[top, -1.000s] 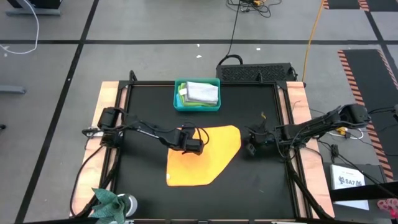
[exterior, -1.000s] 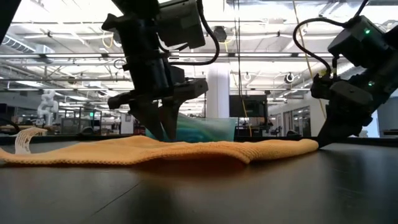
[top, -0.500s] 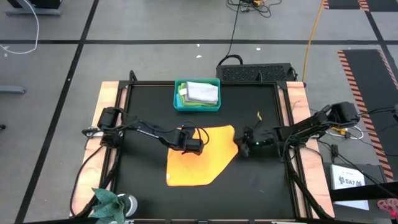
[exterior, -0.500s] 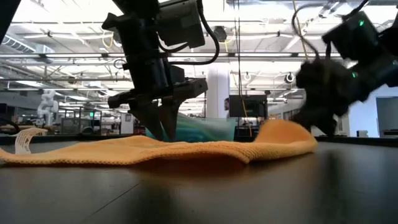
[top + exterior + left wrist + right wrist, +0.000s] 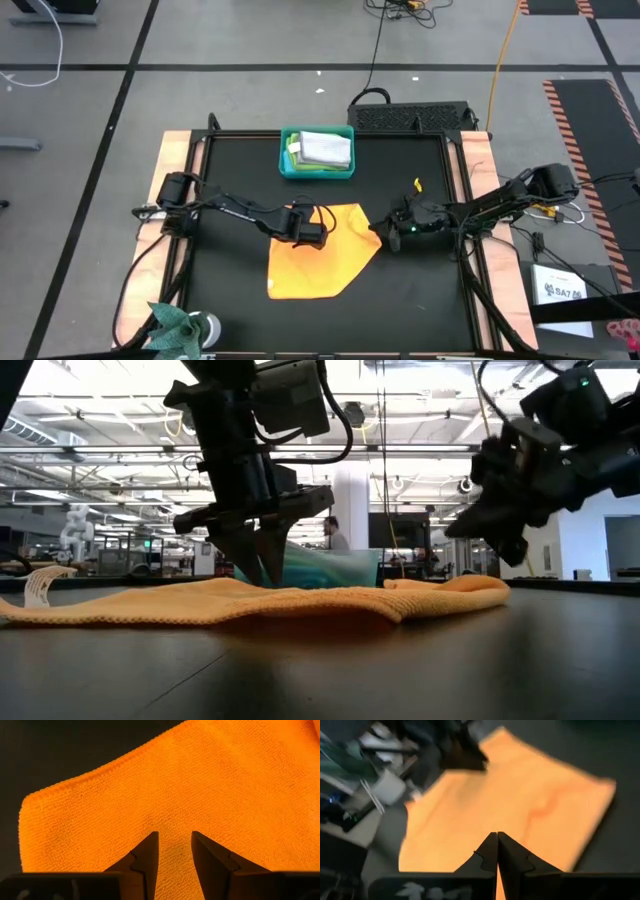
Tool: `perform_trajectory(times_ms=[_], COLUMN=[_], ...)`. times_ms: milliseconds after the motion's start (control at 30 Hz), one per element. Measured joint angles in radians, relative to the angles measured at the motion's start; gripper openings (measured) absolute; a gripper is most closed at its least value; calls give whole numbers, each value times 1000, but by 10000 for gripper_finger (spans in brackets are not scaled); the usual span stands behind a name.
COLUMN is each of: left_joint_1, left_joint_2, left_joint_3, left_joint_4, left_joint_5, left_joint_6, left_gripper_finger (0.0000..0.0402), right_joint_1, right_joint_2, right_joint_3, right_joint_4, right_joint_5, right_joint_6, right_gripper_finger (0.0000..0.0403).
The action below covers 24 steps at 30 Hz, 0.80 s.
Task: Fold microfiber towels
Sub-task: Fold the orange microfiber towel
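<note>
Orange-yellow square microfiber towel (image 5: 322, 255) lies mid-table (image 5: 230, 310), its right corner doubled inward. Left end effector (image 5: 303, 226) presses its far-left area, fingers part open, gripping nothing. Right end effector (image 5: 403, 228), shut, hovers beside the folded corner, nearer it; whether it pinches cloth is unclear.

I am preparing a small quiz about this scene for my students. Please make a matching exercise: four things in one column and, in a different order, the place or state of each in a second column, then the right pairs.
Things:
1. orange-yellow microfiber towel
2. rigid teal plastic bin
3. left gripper
4. right gripper

Places or states:
A. shut, by the towel's right corner
B. lies spread on the black table
C. fingers apart, tips down on the towel
D. stands at the table's far edge, cloths inside

Pairs: 1-B, 2-D, 3-C, 4-A
</note>
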State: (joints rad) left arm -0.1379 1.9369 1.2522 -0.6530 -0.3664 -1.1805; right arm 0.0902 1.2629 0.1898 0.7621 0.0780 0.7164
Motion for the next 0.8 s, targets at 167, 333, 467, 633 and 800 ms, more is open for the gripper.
perform_trajectory(times_ms=[167,333,467,633,800], left_joint_1=[0,0,0,0,0], left_joint_2=[0,0,0,0,-1], left_joint_3=[0,0,1,1,1], left_joint_4=[0,0,0,1,1], left_joint_5=[0,1,2,2,12], left_joint_6=[-1,-2,-2,-2,4], left_gripper_finger=[117,117,117,117,117], right_joint_1=[23,68,81,80,81], right_joint_2=[0,-2,-2,-44,-133], right_joint_3=[0,3,2,-1,0], right_joint_4=[-219,-347,-325,-217,-293], right_joint_5=[-98,-117,-131,-174,-189], right_joint_6=[56,74,77,124,137], right_gripper_finger=[0,0,0,0,0])
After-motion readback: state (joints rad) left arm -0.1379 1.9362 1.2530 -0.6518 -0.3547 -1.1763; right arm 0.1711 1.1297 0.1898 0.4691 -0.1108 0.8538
